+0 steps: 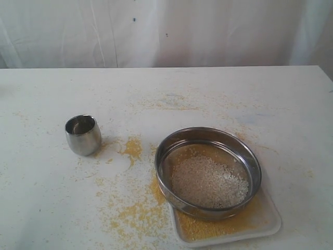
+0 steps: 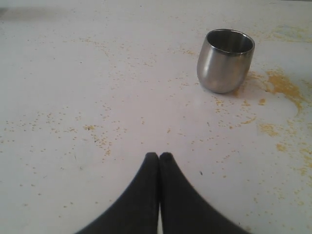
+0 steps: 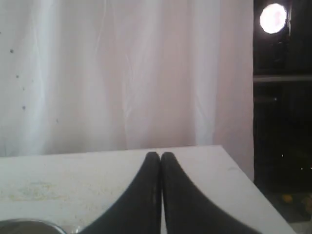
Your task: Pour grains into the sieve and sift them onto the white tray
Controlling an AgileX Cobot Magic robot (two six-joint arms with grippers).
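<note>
The round steel sieve [image 1: 208, 136] rests on the white tray [image 1: 273, 221] at the front right of the table. Pale coarse grains [image 1: 209, 183] lie on its mesh, and fine yellow meal [image 1: 218, 226] covers the tray beneath. A small steel cup [image 1: 83, 135] stands upright to the left, also seen in the left wrist view [image 2: 224, 60]. My left gripper [image 2: 159, 156] is almost shut, well short of the cup. My right gripper [image 3: 160, 155] is shut, above the table, with a sliver of the sieve rim [image 3: 29, 225] at the frame edge. Neither gripper appears in the exterior view.
Yellow meal is spilled on the table [image 1: 135, 211] between the cup and the tray and further back [image 1: 171, 101]. A white curtain [image 1: 166, 31] hangs behind the table's far edge. The table's right corner shows in the right wrist view [image 3: 222, 148].
</note>
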